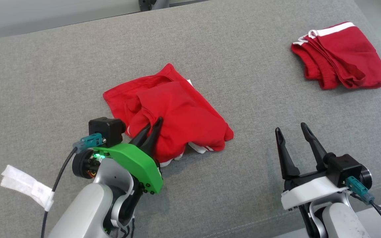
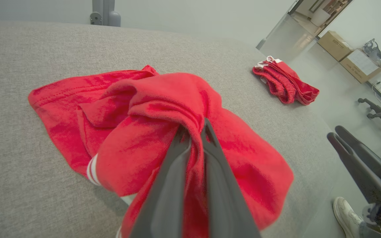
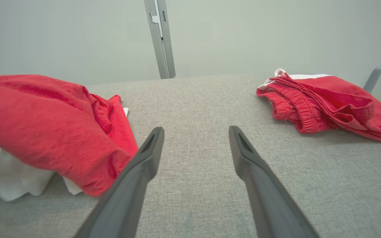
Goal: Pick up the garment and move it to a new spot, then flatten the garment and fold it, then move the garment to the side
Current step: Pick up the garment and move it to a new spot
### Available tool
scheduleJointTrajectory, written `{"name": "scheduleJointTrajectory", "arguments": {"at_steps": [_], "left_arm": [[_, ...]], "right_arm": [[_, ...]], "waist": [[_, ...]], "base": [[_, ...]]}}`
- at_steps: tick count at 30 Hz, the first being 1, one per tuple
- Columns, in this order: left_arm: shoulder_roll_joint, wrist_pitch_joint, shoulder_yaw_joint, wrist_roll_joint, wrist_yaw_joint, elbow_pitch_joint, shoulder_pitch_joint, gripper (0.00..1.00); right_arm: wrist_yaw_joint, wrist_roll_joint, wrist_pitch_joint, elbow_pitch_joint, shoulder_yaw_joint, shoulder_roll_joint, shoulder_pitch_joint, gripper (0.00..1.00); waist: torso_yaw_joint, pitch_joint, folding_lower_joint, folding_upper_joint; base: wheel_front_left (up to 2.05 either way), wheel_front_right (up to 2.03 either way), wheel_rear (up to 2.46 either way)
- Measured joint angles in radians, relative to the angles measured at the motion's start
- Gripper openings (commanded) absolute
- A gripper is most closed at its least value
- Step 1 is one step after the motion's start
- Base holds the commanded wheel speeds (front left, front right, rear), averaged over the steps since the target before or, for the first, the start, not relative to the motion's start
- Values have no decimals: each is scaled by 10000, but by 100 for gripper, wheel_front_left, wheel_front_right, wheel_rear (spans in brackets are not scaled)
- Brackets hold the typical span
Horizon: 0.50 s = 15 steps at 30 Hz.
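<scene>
Grey padded surface (image 1: 210, 39): red garment (image 1: 184, 112) lies crumpled mid-surface, long axis far-left to near-right. The left gripper (image 1: 154, 124) pinches a fold at its near-left edge. The right gripper (image 1: 289, 127) stands spread, empty, apart rightward.

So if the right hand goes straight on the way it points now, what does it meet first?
Probably nothing but the grey surface: the right hand points, open, between the crumpled red garment and the folded red garment; depth is unclear.
</scene>
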Motion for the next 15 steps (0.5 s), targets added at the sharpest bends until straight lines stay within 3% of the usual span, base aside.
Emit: {"name": "scheduleJointTrajectory", "arguments": {"at_steps": [6, 11, 12, 13, 14, 15], "left_arm": [[-374, -1246, -111, 529, -462, 3262, -610, 0], [-686, -2061, -219, 587, -903, 4673, -956, 2], [-711, -2240, -244, 633, -959, 4805, -1000, 20], [-738, -2441, -249, 694, -988, 4909, -1030, 49], [-740, -2650, -270, 823, -1003, 4980, -1049, 100], [-738, -2849, -278, 934, -1012, 5009, -1052, 100]], "right_arm": [[0, 86, 0, 86, 276, 2, -88, 100], [0, 86, 0, 102, 232, 4, -78, 100], [0, 86, 0, 111, 201, 4, -62, 100], [0, 92, 0, 132, 184, 2, -41, 100], [0, 105, 0, 159, 211, 0, -16, 100], [0, 127, 0, 174, 257, 2, 8, 100]], "waist": [[-155, 132, 0, 0], [-87, 102, 0, 0], [-57, 78, 0, 0], [-26, 48, 0, 0], [1, 6, 0, 0], [25, -46, 0, 0]], "base": [[0, 0, 0], [0, 0, 0], [0, 0, 0], [0, 0, 0], [0, 0, 0], [0, 0, 0]]}}
